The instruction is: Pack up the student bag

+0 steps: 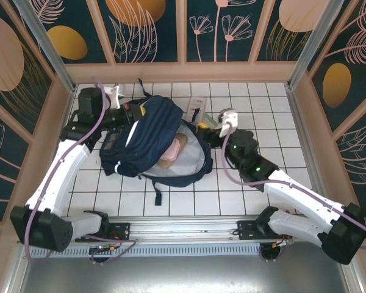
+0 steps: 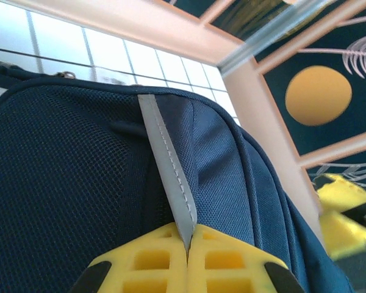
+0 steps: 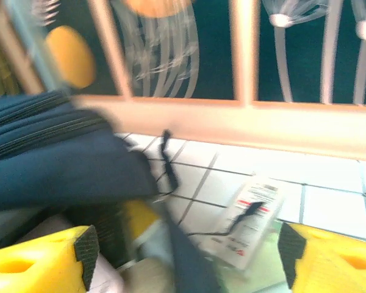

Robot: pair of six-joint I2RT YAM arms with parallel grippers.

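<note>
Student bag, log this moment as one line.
left claw: shut on student bag stripe | right claw: open at bag mouth | pink pouch: inside bag

The student bag [image 1: 147,128] is navy with a grey stripe [image 2: 168,165]; pouch [image 1: 172,151] pink, bench [image 1: 262,101] white-tiled, left pincer [image 2: 188,247] yellow.

Centre-left: backpack [image 1: 147,135] covers the middle tiles, its mouth open toward the right, with a pink pouch [image 1: 172,151] lying in the opening.
Left flank: left gripper [image 2: 187,241] clamped on the backpack's grey stripe [image 2: 168,165]; arm and bag close this side.
Mouth: right gripper [image 3: 186,247] at the opening, jaws wide apart; white packet [image 3: 251,217] flat on the tiles just beyond.
Front: strap [image 1: 157,194] trails onto the near tiles.
Free room: bare table [image 1: 274,110] at right rear and along the near row.
</note>
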